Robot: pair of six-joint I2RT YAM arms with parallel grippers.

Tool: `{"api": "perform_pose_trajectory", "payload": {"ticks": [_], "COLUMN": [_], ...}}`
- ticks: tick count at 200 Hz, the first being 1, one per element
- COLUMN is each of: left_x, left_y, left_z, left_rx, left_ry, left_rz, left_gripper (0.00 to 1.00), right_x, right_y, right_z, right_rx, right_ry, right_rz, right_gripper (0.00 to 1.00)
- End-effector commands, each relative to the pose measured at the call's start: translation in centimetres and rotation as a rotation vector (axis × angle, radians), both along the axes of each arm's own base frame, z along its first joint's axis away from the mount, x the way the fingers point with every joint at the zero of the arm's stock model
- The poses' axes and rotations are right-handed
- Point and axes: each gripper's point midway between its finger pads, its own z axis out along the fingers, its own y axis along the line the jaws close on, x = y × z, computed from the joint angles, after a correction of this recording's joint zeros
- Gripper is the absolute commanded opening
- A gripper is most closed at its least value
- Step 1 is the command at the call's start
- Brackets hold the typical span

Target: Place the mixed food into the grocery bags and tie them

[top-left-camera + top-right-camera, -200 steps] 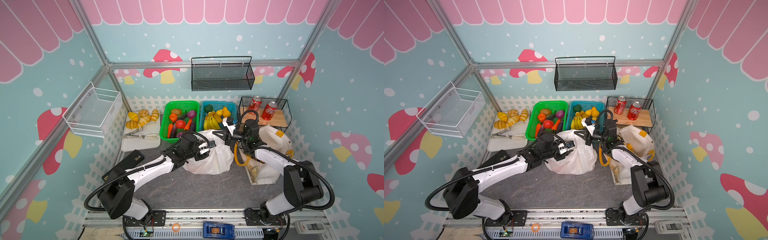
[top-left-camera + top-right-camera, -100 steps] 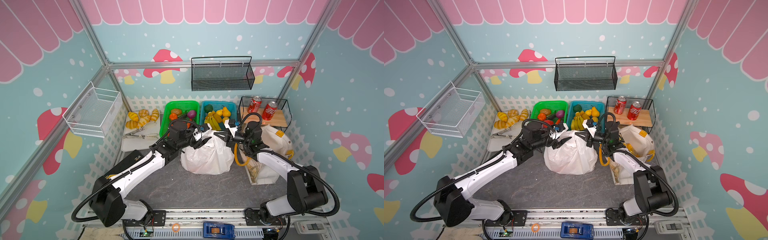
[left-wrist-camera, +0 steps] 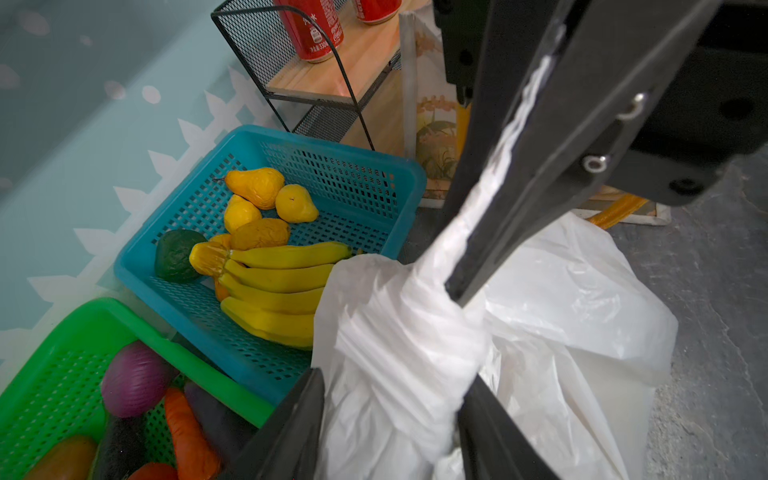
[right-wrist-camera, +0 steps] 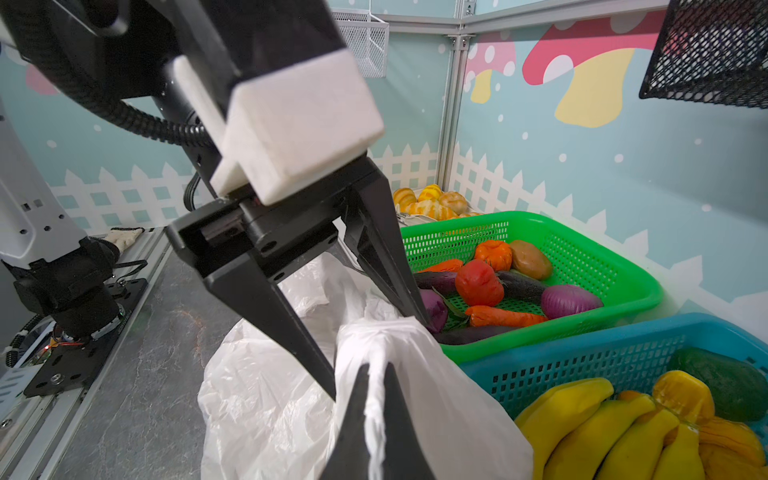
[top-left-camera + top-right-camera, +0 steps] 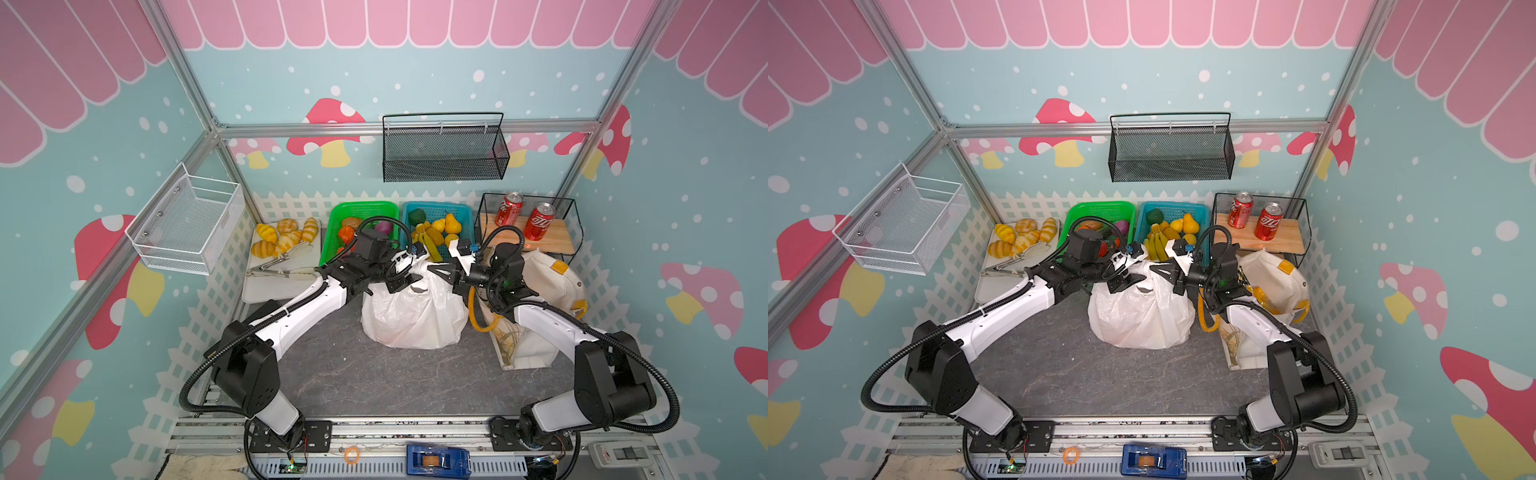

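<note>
The white plastic bag (image 5: 415, 320) (image 5: 1142, 320) stands full mid-table, and what is inside it is hidden. My right gripper (image 5: 432, 270) (image 4: 376, 368) is shut on a twisted handle strand (image 3: 494, 166) pulled up from the bag's top. My left gripper (image 5: 409, 270) (image 3: 392, 378) is open, its jaws straddling the bunched neck of the bag, with plastic touching both fingers. The cream cloth tote (image 5: 548, 278) sits behind my right arm. Yellow pears (image 3: 255, 187) lie in the blue basket and an orange fruit (image 4: 492, 254) in the green one.
The green basket (image 5: 332, 232) and blue basket (image 5: 465, 208) stand just behind the bag. Two red cans (image 5: 510, 208) sit on a wire shelf at the back right. Bread rolls (image 5: 282, 239) and tongs (image 5: 274, 268) lie on a white tray at the back left.
My left gripper rose from the bag's left flank to its top and came round the bunched neck, jaws widening then narrowing. The right gripper kept its hold on the strand.
</note>
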Motion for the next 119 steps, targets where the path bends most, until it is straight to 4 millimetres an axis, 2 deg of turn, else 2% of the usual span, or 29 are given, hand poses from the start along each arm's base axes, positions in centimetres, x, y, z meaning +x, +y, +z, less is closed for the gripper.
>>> {"api": "perform_pose_trajectory", "payload": {"ticks": [1,19,33,51,58,72,96,119], "left_x": [0.3,0.5,0.4,0.2,0.1,-0.1,-0.6,-0.9], "left_y": [-0.6,-0.8,-0.8,-0.8,-0.7,-0.7,-0.7,-0.6], "left_z": [-0.3,-0.7,-0.4,-0.2,-0.2,0.0,0.3,0.3], "left_rx": [0.008,0.012,0.002,-0.01,-0.01,-0.016,-0.029,-0.032], "left_ry": [0.007,0.004,-0.017,-0.05,-0.062,-0.084,-0.099,-0.12], "left_rz": [-0.043,-0.05,-0.058,-0.071,-0.076,-0.078,-0.09,-0.096], "left_gripper": [0.44,0.35,0.32,0.18,0.1,0.0,0.0,0.0], "right_x": [-1.2,-1.3,-1.2,-0.8,-0.7,-0.2,0.1,0.0], "right_y": [0.3,0.2,0.1,-0.3,-0.5,-1.0,-1.4,-1.4], "right_z": [1.8,1.7,1.6,1.4,1.3,0.8,-0.4,-1.3], "right_rx": [0.02,0.017,0.01,-0.005,-0.015,-0.042,-0.1,-0.14], "right_ry": [-0.079,-0.083,-0.098,-0.126,-0.144,-0.176,-0.214,-0.249], "right_rz": [0.04,0.035,0.018,-0.031,-0.052,-0.103,-0.146,-0.159], "right_gripper": [0.0,0.0,0.0,0.01,0.06,0.25,0.51,0.62]}}
